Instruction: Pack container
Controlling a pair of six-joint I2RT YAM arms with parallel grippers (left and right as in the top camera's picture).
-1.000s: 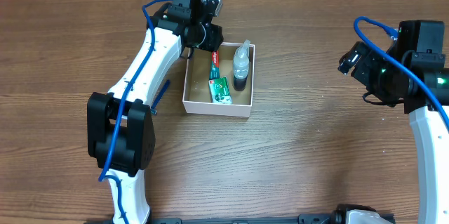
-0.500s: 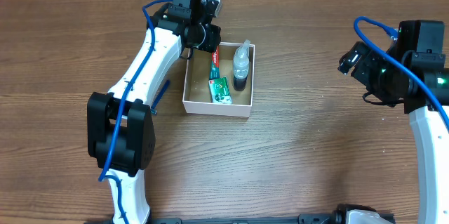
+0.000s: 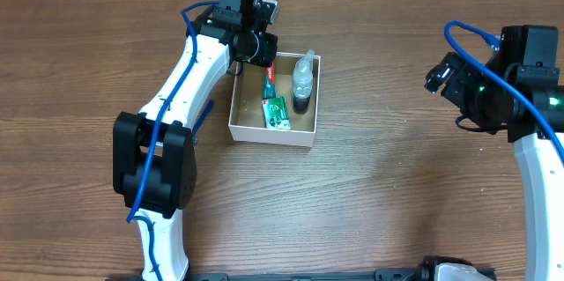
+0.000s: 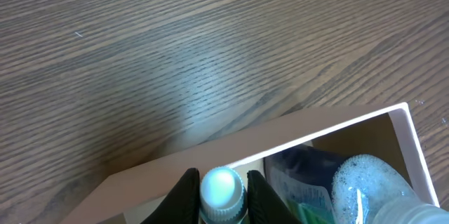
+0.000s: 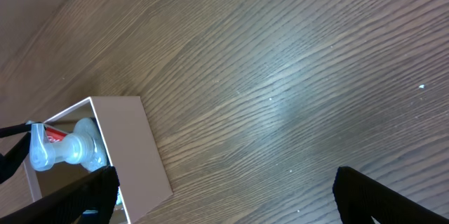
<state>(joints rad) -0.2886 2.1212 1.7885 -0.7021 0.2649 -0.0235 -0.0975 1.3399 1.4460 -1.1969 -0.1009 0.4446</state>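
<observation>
The container (image 3: 273, 133), a square shallow box with white walls and a brown inside, sits left of the table's middle. It holds a clear bottle with dark liquid (image 3: 303, 83), a green packet (image 3: 278, 112) and a red-and-teal toothpaste tube (image 3: 270, 74). My left gripper (image 3: 256, 52) is at the box's far left corner. In the left wrist view its fingers (image 4: 223, 190) are shut on the tube's white cap, over the box wall (image 4: 330, 127). My right gripper (image 3: 438, 78) hangs far to the right, open and empty (image 5: 224, 189). The box wall (image 5: 130, 147) and the bottle (image 5: 74, 150) show in the right wrist view.
A thin blue stick-like object (image 3: 201, 115) lies on the wooden table just left of the box, beside my left arm. Bare wood lies between the box and my right arm.
Almost nothing. My left arm has shifted very slightly while holding the tube's cap at the box corner. My right arm has not moved.
</observation>
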